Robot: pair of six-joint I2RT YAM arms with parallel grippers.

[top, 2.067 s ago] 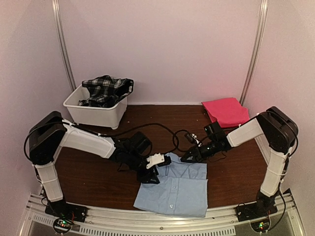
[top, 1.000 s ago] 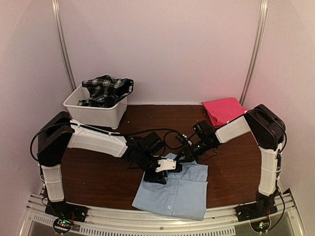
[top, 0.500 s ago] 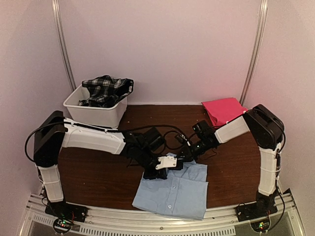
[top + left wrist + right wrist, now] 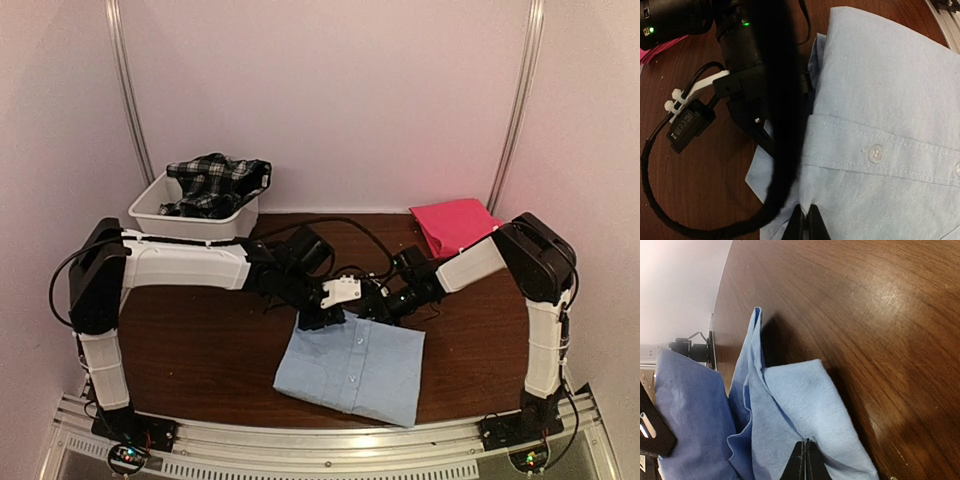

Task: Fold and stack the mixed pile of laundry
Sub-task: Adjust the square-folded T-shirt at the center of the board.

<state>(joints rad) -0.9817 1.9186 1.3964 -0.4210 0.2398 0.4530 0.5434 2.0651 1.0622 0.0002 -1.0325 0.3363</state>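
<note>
Evenly — left gripper [image 4: 807,223] and right gripper [image 4: 804,460], each pinched shut on the light blue collared shirt [image 4: 355,370]; hold cloth between jaws taut.

White-shelled arms [image 4: 190,268] carry black joints — and looping black cables [image 4: 782,165].

Collared shirt [image 4: 352,368] is partly lifted off the worktop [image 4: 200,340], front centre, near the front edge. Tub [image 4: 200,230] sits back left by the wall, with the plaid garment [image 4: 215,180] heaped in it and over its rim. Folded cloth [image 4: 455,225] lies back right, well apart from the shirt.
</note>
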